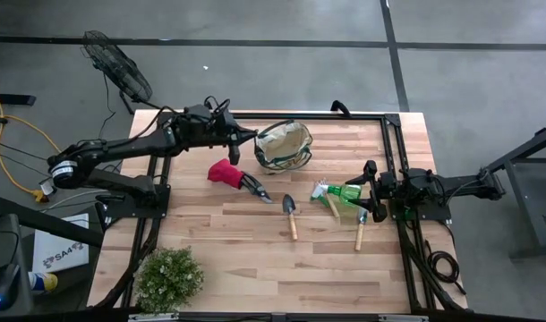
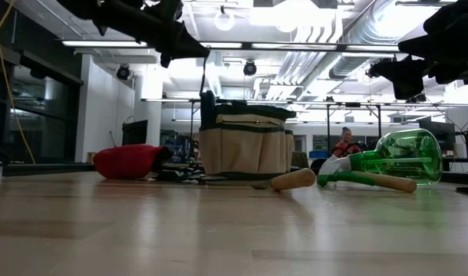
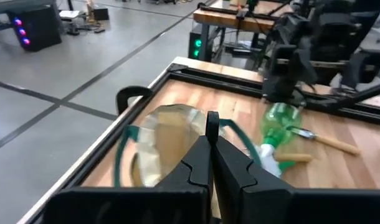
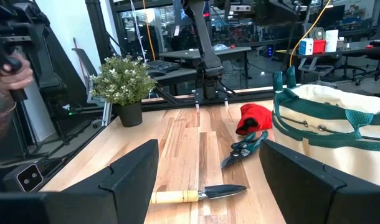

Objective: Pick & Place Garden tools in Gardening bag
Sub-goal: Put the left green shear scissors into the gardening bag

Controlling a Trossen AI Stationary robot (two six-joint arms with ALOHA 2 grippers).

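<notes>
My left gripper (image 1: 252, 136) hangs above the table with its jaws pressed together on the handle of the gardening bag (image 1: 284, 146). Through my left wrist camera the bag's open mouth (image 3: 168, 134) lies straight ahead of the closed fingers (image 3: 210, 163), its dark green loop handle arching on either side of them. The bag stands upright near the table's far edge (image 1: 282, 114), where a black frame rail runs.

My right gripper (image 1: 370, 190) has its jaws spread wide, empty, raised above the table at its right side. The green sprayer (image 1: 343, 193) lies on its side right by these jaws, and a wooden-handled trowel (image 1: 361, 227) lies just beside it. Another tool's wooden handle crosses under the sprayer; I cannot tell which tool it is. Ahead of my open right fingers (image 4: 133, 177), a second trowel (image 4: 195, 194) lies flat on bare boards, with the green-handled pruning shears (image 4: 248, 127) farther on and the bag's wall (image 4: 339, 140) rising to one side.

Between my two grippers the middle of the table holds the second trowel. The bushy plant (image 1: 169, 277) sits at the near left corner, well apart from both pairs of jaws. A person's hand (image 4: 8, 73) shows beyond the table edge in the right wrist camera.
</notes>
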